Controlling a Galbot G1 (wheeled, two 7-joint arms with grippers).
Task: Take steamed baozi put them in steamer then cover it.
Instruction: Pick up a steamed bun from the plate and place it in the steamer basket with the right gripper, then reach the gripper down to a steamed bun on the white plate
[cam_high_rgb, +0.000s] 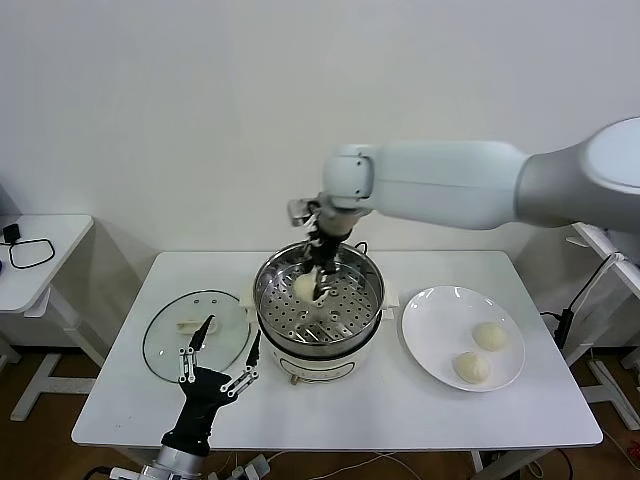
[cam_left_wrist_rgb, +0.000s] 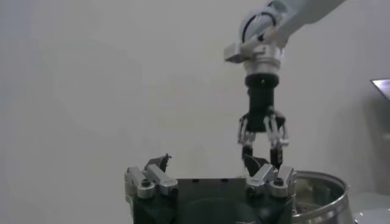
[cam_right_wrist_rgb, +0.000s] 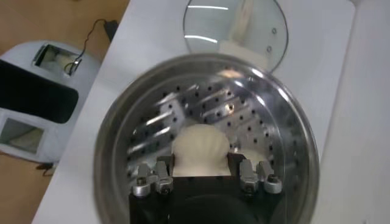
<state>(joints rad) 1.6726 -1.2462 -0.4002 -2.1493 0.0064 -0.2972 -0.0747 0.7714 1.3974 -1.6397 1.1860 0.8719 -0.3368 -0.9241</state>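
Note:
The steamer stands mid-table, its perforated tray bare at the near side. My right gripper reaches down into the pot and is shut on a cream-white baozi, held just above the tray; in the right wrist view the bun sits between the fingers. A pale shape beside it may be another bun. Two baozi lie on the white plate. The glass cover lies flat left of the steamer. My left gripper is open and empty near the cover.
The table's front edge is just past the left gripper. A small white side table with a black cable stands at the far left. In the left wrist view the steamer rim and the right arm's gripper show farther off.

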